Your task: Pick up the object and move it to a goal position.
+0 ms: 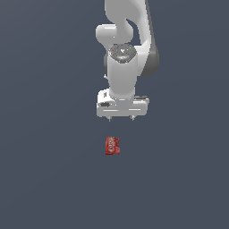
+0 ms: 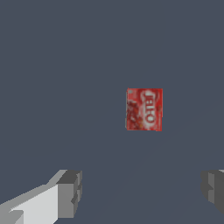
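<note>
Approach step, nothing grasped yet. Hand [image 1: 121, 118] hangs above the desk [image 1: 44, 179], fingers spread wide and empty. The red object [image 1: 112, 146] with white lettering lies flat on the desk, apart from the hand and not between the fingers [image 2: 68, 192]. Next, likely: centre over it, descend, straddle it, then close.

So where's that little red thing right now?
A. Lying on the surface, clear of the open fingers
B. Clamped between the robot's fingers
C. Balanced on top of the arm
A: the red object lies on the surface, apart from the open gripper.
</note>
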Action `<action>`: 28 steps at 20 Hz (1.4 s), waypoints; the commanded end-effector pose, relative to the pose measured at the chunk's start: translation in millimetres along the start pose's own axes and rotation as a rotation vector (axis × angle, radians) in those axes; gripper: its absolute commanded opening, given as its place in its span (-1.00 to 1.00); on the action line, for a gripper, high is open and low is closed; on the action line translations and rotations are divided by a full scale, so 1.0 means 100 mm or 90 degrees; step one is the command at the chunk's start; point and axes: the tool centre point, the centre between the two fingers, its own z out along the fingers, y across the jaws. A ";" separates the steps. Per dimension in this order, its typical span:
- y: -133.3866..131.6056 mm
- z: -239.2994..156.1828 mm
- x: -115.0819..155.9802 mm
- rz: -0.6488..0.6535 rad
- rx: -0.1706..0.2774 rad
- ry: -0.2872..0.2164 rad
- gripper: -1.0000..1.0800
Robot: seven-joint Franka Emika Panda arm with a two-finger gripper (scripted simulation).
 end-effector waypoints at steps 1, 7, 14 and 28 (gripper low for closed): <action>0.00 0.00 0.00 0.000 0.000 0.000 0.92; 0.01 -0.04 -0.02 0.015 -0.002 -0.005 0.92; 0.01 -0.06 -0.02 0.020 -0.003 -0.006 0.92; 0.16 0.37 0.21 0.019 -0.009 -0.002 0.92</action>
